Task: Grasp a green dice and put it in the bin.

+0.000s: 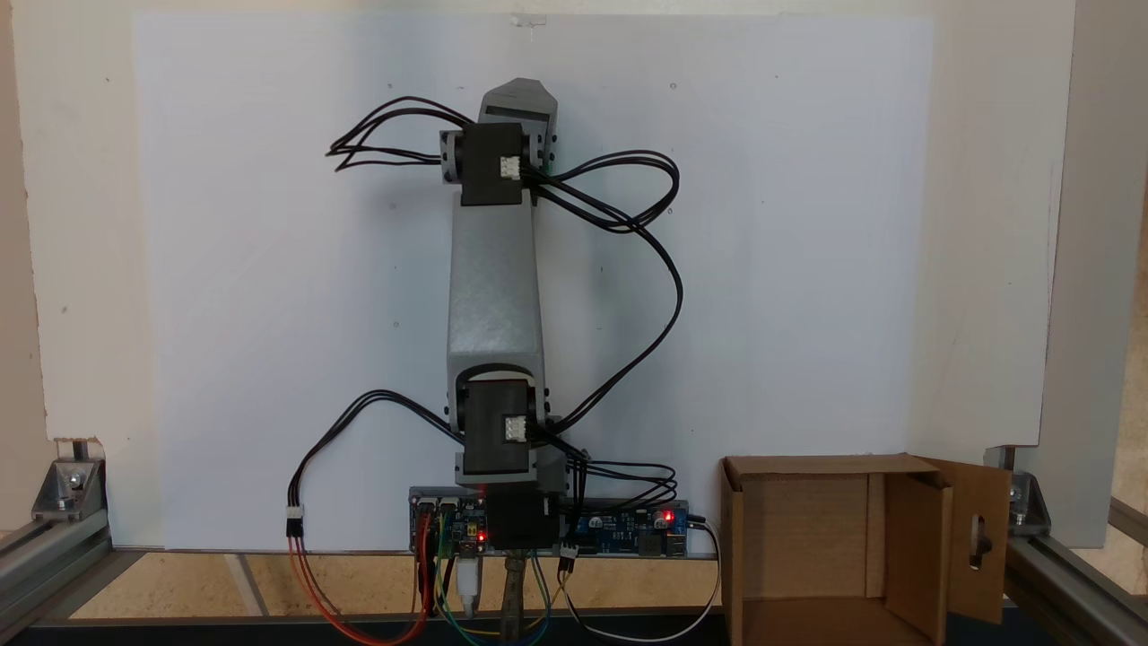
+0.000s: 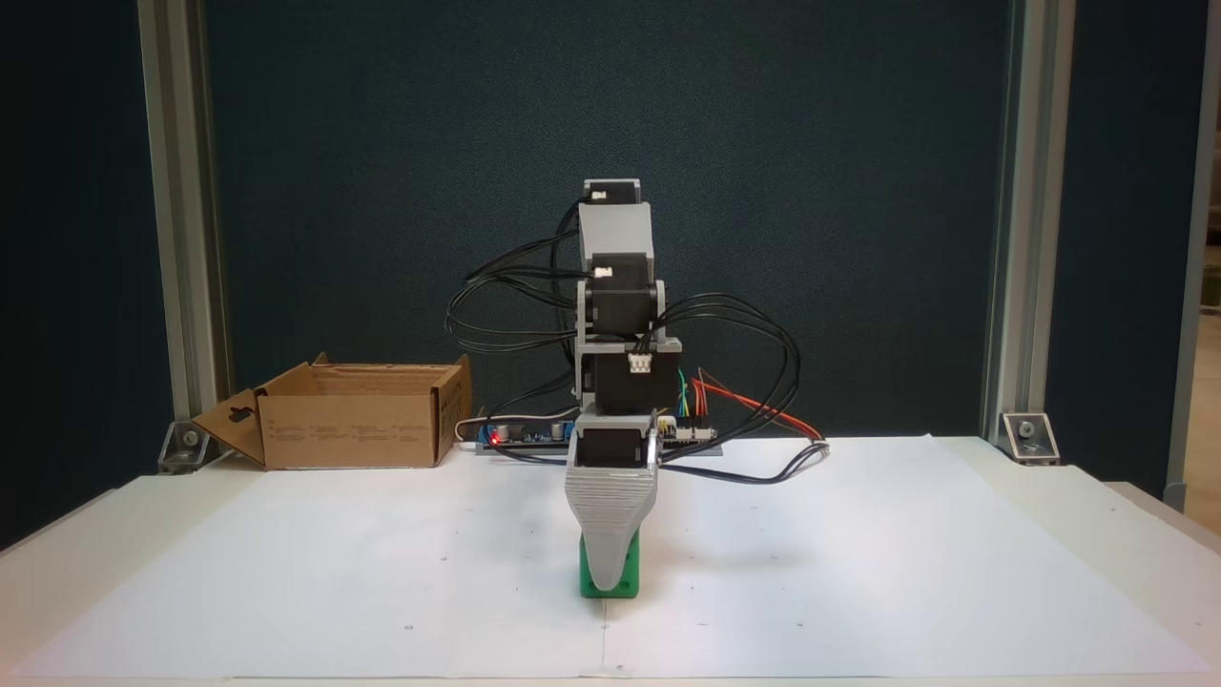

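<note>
Green dice (image 2: 610, 579) sits on the paper directly behind the lowered gripper (image 2: 608, 580), touching its tip; whether the fingers are apart or together cannot be told.

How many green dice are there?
1. The green dice sits on the white paper, right under the pincer. Others could hide behind the arm.

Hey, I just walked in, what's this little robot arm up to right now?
The arm is stretched out over the white sheet with its gripper lowered right onto the green dice, which sits on the paper. From the front, one grey jaw covers most of the dice, so whether it is gripped cannot be told. The bin, an open cardboard box, stands beside the arm's base, to the left in that fixed view, and nothing green can be seen inside it in the fixed view from above.
</note>
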